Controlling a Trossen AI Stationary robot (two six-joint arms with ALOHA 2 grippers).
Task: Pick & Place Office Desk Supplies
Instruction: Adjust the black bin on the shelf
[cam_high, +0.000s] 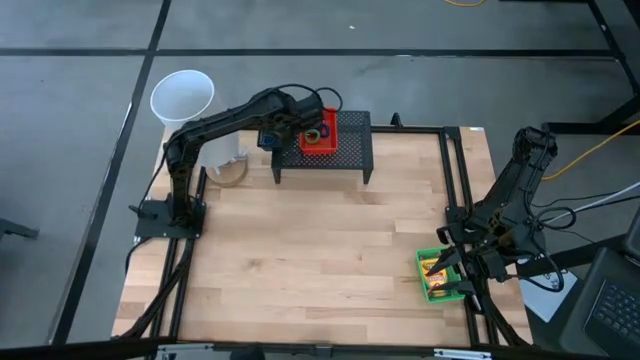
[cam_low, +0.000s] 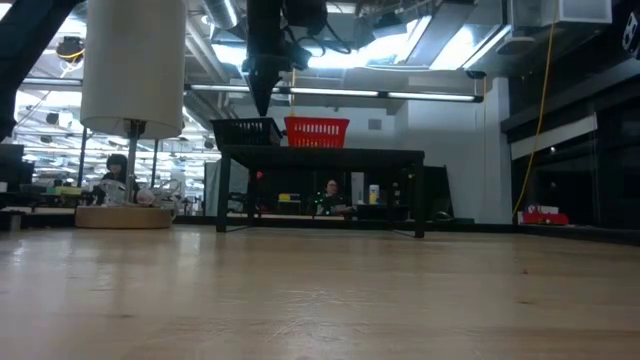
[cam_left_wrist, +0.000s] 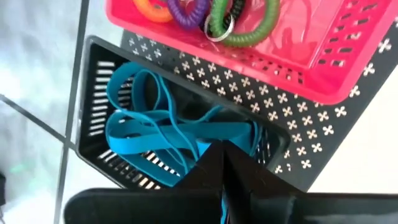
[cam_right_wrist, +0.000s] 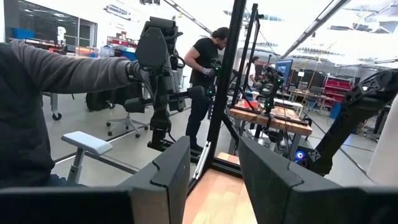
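Observation:
A wide black mesh stand (cam_high: 350, 160) is at the table's far side. A red basket (cam_left_wrist: 298, 50) sits on it, holding orange, purple and green loops (cam_left_wrist: 239, 25). A black basket (cam_left_wrist: 99, 81) sits beside it, holding teal bands (cam_left_wrist: 149, 134). My left gripper (cam_left_wrist: 224, 177) is shut and points down just above the black basket (cam_low: 245, 130), over the bands. At the near right, my right gripper (cam_high: 452, 272) stands open beside a green basket (cam_high: 436, 292) of crayon boxes (cam_high: 436, 270), with nothing between its fingers (cam_right_wrist: 168, 168).
A big white cylinder (cam_high: 182, 95) stands on a round base (cam_low: 122, 216) at the far left, close to my left arm. Black frame rails (cam_high: 452, 190) run along the table's sides. People and desks show in the room beyond the table.

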